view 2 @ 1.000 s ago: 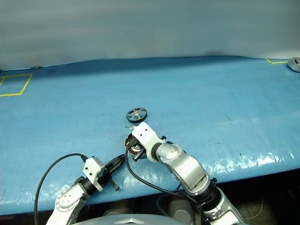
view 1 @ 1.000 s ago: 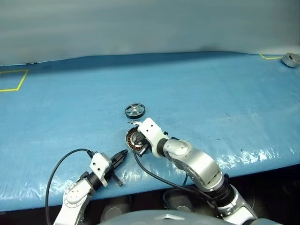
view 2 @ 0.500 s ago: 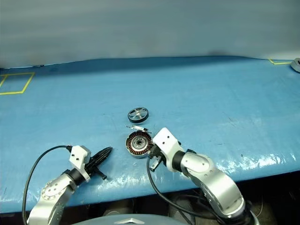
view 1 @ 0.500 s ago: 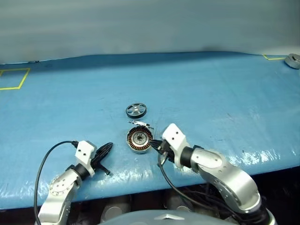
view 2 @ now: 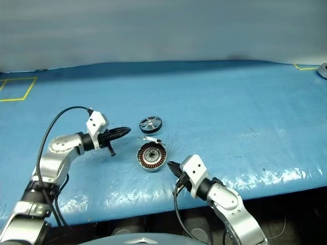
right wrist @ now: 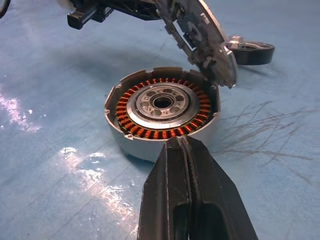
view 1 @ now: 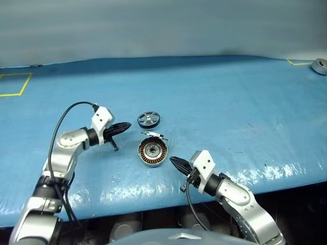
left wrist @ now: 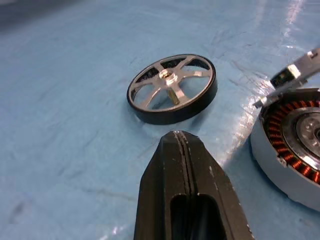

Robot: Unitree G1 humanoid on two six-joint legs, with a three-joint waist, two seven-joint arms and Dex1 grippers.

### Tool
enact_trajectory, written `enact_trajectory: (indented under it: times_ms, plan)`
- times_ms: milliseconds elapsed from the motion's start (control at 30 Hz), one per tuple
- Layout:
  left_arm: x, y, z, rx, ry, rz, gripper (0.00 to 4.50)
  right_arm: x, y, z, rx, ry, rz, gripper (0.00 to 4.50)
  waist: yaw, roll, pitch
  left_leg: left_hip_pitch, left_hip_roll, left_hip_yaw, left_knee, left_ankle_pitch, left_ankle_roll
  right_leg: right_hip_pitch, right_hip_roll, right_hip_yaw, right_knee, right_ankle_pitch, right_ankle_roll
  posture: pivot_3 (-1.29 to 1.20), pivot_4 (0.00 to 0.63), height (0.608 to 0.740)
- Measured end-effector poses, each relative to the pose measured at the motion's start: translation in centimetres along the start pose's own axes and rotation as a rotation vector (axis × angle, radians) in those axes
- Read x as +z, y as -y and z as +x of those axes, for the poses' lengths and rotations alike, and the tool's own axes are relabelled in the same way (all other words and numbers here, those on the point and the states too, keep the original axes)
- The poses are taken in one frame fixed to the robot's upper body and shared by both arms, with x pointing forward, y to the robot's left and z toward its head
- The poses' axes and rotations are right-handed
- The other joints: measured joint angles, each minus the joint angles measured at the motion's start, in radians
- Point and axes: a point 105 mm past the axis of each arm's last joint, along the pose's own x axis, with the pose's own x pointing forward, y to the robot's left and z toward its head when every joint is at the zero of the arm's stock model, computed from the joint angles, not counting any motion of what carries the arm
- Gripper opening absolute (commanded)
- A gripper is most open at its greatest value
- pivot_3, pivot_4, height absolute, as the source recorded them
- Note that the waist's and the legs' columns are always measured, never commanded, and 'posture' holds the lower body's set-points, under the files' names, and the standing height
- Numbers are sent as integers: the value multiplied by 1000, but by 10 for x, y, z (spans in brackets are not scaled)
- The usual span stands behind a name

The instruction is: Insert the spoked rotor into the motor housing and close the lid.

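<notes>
Lying apart on the counter (view 1: pixel 230 102): spoked rotor (left wrist: pixel 171 88), motor housing (right wrist: pixel 162 111) – its lid (right wrist: pixel 202 35) raised (right wrist view). Left claw (view 1: pixel 124 127) and right claw (view 1: pixel 174 163) – closed, empty.

On my table (view 1: pixel 230 102) the motor housing (view 1: pixel 152 153) lies near the front edge, its lid (right wrist: pixel 200 35) hinged up at the far side, with the spoked rotor (view 1: pixel 148 120) lying just behind it, apart. My left gripper (view 1: pixel 124 127) sits just left of the rotor, and my right gripper (view 1: pixel 177 163) sits just right of the housing, nearer the front edge.
</notes>
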Motion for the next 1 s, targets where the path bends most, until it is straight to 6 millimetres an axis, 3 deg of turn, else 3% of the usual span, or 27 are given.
enact_trajectory:
  times_ms: [67, 167, 433, 633, 1000]
  plan:
    - [8, -5, 7, -37, 5, 25, 0, -4, 3, -1, -21, -3, -14, 31, -3, 0, 0, 0, 0, 1, 0, 1, -1, 0, 0, 1, 0, 0, 0, 0, 150, 740]
    - [10, -13, 21, -79, -9, 22, 546, -6, 5, -2, -54, 3, -12, 0, -2, 0, 0, 0, 0, 0, 0, 1, -1, 0, 1, 1, 0, 0, 0, 0, 150, 740]
    - [13, -21, 44, -156, -62, 81, 3132, -8, 5, 1, -97, 9, -14, 0, -2, -1, 0, 0, -2, 1, 1, 0, 0, 0, 0, 1, 0, 0, 0, 0, 150, 740]
    - [4, -18, 47, -224, -126, 136, 3132, -11, 4, -1, -101, 3, -9, 0, -7, -1, 0, 0, -2, 1, 1, 0, 0, 0, 1, 1, 1, 0, 0, 0, 150, 740]
    - [8, -17, 62, -273, -171, 197, 3132, -9, 2, -3, -123, 40, 2, 0, -9, -1, 0, 0, -3, 1, 3, 0, 1, 1, 1, 1, 2, 1, 1, 0, 150, 740]
